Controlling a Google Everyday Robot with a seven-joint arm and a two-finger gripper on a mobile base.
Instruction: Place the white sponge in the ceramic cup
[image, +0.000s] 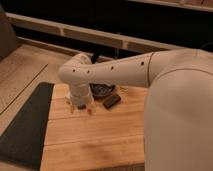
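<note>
My gripper (81, 108) hangs from the white arm (115, 72) that reaches in from the right. It points down over the left part of the wooden table (95, 135), just left of the dark round bowl (102, 90). Its two fingers stand apart, tips well above the wood, with nothing visibly held and only a small dark spot between them. The white sponge and the ceramic cup do not show; the arm covers the back of the table. A small pale bit (122, 89) peeks out under the arm, right of the bowl, and I cannot tell what it is.
A dark rectangular block (111, 101) lies on the wood just right of the gripper, in front of the bowl. A dark mat (25, 125) borders the table's left side. A dark shelf unit with pale ledges (90, 37) stands behind.
</note>
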